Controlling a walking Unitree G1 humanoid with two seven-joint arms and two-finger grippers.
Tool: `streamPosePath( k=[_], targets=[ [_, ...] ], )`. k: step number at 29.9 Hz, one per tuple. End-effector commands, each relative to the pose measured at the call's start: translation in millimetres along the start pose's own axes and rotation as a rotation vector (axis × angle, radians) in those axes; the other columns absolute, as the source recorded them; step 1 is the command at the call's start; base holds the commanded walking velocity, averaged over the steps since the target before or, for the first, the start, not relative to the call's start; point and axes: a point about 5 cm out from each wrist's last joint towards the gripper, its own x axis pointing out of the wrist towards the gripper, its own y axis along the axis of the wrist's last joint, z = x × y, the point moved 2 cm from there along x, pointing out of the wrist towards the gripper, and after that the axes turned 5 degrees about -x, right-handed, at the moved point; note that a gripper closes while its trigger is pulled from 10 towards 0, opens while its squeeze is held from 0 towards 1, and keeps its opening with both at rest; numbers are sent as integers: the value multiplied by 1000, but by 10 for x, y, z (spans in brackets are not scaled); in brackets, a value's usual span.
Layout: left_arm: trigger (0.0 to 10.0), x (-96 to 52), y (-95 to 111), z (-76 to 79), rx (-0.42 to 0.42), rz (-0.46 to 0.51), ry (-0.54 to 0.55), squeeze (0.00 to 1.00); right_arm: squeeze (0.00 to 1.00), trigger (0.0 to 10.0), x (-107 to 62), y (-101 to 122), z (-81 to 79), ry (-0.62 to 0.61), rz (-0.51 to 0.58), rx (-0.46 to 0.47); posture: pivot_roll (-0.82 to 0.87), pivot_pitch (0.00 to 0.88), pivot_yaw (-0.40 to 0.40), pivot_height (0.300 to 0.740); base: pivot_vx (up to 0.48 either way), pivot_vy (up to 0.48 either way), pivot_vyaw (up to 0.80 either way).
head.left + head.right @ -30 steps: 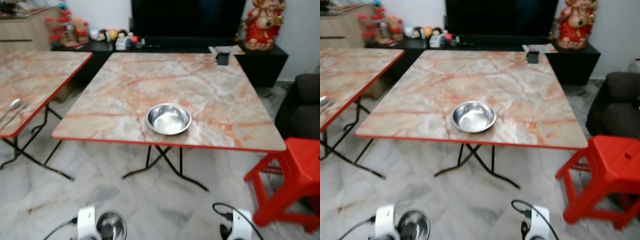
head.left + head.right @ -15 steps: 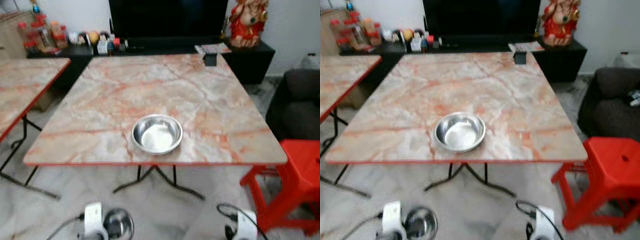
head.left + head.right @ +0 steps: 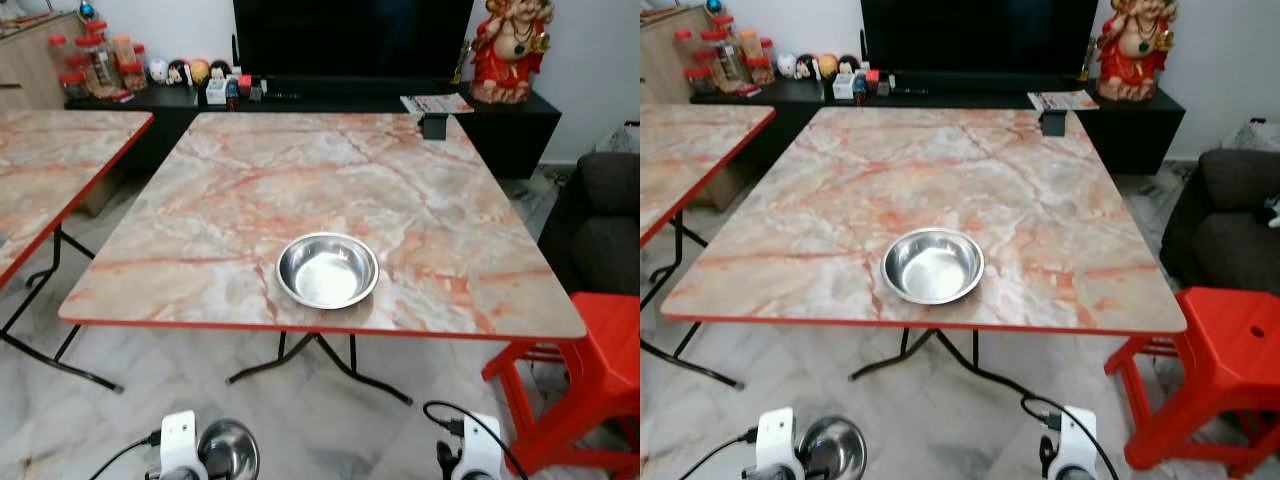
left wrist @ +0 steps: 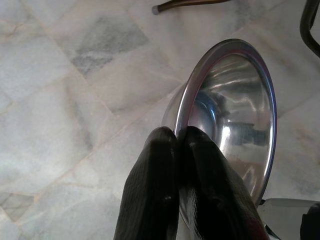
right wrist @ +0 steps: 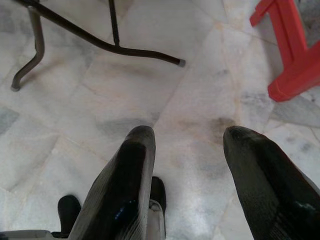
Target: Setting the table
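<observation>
One steel bowl [image 3: 327, 270] is already sitting near the front edge of the marble-patterned table [image 3: 250, 180], and we are carrying a second steel bowl [image 4: 235, 120] pinched by its rim in our left hand [image 4: 177, 150], low over the floor, while our right hand [image 5: 192, 145] is hanging released, so most of the setting is still waiting.

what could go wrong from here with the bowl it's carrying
The left hand pinches the held bowl by its rim alone, tilted over the floor, so it might slip or swing. A bowl already sits near the table edge; setting the second close by could knock it off.
</observation>
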Motion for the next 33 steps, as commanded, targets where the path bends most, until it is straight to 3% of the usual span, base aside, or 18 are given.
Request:
streamPosePath(
  k=[1,25,28,33],
  targets=[
    [10000,4,8,22,12,-3,0,0,0,10000,3,11,32,-7,-2,8,-34,0,-26,725,0,-255,0],
    [10000,1,-20,51,-17,-2,4,0,0,10000,18,82,53,0,8,-19,-25,0,-52,725,0,-253,0],
    [10000,5,9,40,41,1,8,0,0,10000,13,55,51,0,1,-14,-27,0,-47,725,0,0,0],
    [10000,5,11,56,42,5,2,0,0,10000,13,55,48,1,1,-15,-26,0,-47,725,0,0,0]
  ],
)
